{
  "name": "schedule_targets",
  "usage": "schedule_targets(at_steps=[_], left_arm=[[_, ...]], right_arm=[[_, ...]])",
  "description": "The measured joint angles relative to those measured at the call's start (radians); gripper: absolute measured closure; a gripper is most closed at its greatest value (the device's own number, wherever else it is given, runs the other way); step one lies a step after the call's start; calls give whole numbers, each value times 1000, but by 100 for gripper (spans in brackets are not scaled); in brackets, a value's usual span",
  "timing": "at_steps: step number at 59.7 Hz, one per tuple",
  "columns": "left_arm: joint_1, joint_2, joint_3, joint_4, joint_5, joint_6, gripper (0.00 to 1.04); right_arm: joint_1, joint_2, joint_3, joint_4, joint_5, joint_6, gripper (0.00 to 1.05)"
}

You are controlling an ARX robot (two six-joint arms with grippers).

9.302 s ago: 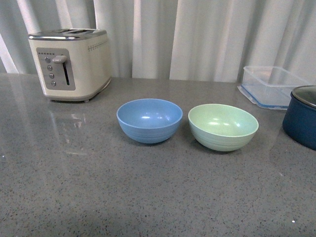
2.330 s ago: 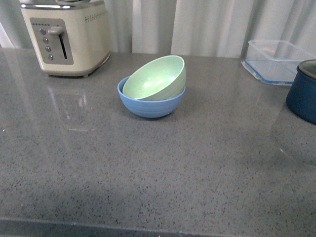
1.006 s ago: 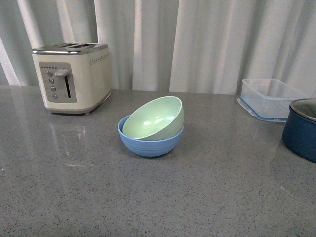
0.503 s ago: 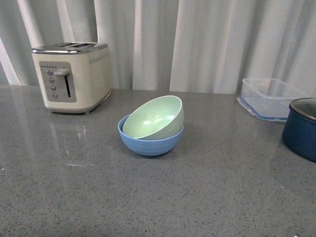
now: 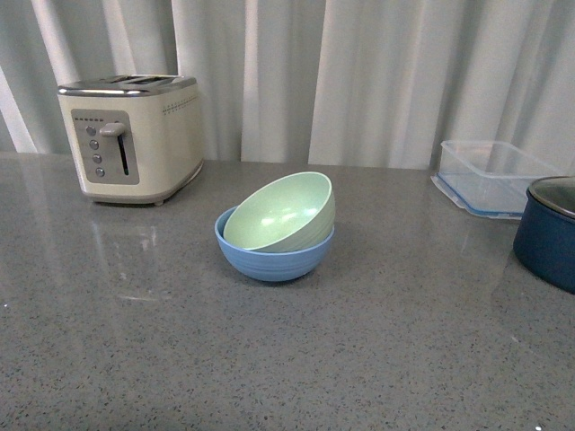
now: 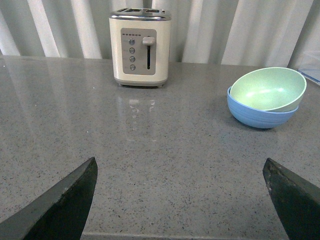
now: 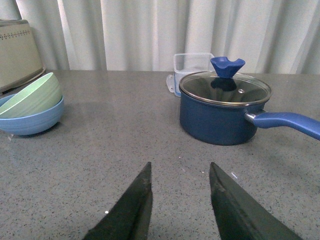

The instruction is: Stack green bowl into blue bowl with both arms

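The green bowl (image 5: 280, 213) sits tilted inside the blue bowl (image 5: 274, 257) in the middle of the grey counter, its far right edge raised and its opening facing the front left. Both show in the left wrist view, green bowl (image 6: 267, 89) in blue bowl (image 6: 259, 115), and in the right wrist view, green bowl (image 7: 31, 99) in blue bowl (image 7: 31, 122). My left gripper (image 6: 180, 167) is open wide and empty, well back from the bowls. My right gripper (image 7: 180, 170) is open and empty over bare counter, apart from the bowls. Neither arm shows in the front view.
A cream toaster (image 5: 130, 137) stands at the back left. A clear plastic container (image 5: 494, 176) is at the back right. A dark navy pot (image 7: 224, 109) with a glass lid and a long handle stands at the right, just ahead of my right gripper.
The green bowl, first beside the blue bowl, now lies tilted inside it. Over the last second the bowls have not moved; the front view shifted only slightly.
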Motion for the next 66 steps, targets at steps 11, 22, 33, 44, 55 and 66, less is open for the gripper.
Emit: schedule_targets(at_steps=[11,22,33,44,55,66], left_arm=[[0,0,0,0,0,0,7],[0,0,0,0,0,0,7],[0,0,0,0,0,0,7],[0,0,0,0,0,0,7],[0,0,0,0,0,0,7],[0,0,0,0,0,0,7]], right_arm=[[0,0,0,0,0,0,31],[0,0,0,0,0,0,10],[0,0,0,0,0,0,10],[0,0,0,0,0,1,10],[0,0,0,0,0,0,10],[0,0,0,0,0,1,10]])
